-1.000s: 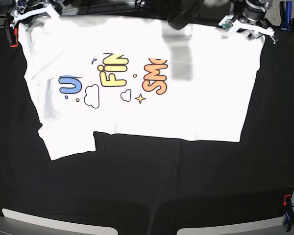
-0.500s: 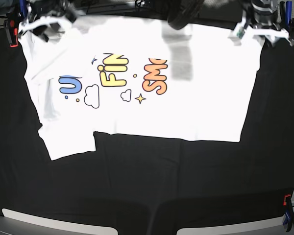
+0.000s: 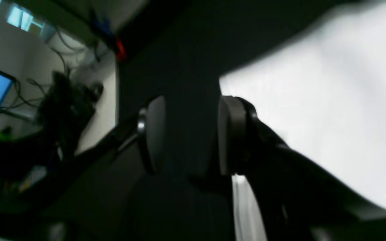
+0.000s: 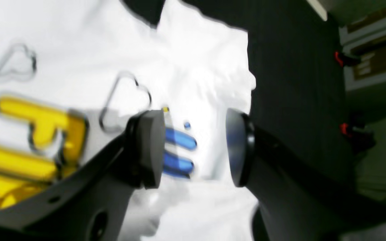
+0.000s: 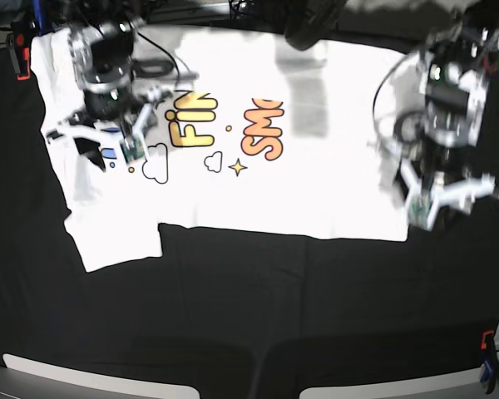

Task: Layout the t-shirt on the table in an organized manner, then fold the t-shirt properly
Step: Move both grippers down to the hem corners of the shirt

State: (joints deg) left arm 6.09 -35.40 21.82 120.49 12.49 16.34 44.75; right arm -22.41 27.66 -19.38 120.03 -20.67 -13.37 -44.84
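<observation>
1. Base view: the t-shirt (image 5: 266, 141) lies print-up on the black surface (image 5: 258, 316), long axis running side to side, sleeves end under the right tool (image 5: 100, 141), hem end under the left tool (image 5: 445, 199). Each arm sits over its own end, so neither is nearer overall; the near long edge of the shirt lies just below both tools in this view, towards the camera. That shared edge is my guess for what the next move turns on.
2. Left wrist view: left tool (image 3: 188, 134) is released, jaws apart with only dark surface (image 3: 186, 67) between them. The t-shirt (image 3: 330, 110) lies to the right of the right-hand jaw, its corner just past that pad; image is blurred, so I can't tell if the pad touches cloth. Nothing held.
3. Right wrist view: right tool (image 4: 196, 147) also released, jaws spread. The t-shirt (image 4: 186, 67) is directly beneath, blue lettering (image 4: 178, 150) showing in the gap, yellow lettering (image 4: 28, 140) off to the left jaw's side. Shirt's rumpled edge and the bare surface (image 4: 290, 83) lie just beyond the right jaw. No cloth pinched; height above the cloth unclear.
</observation>
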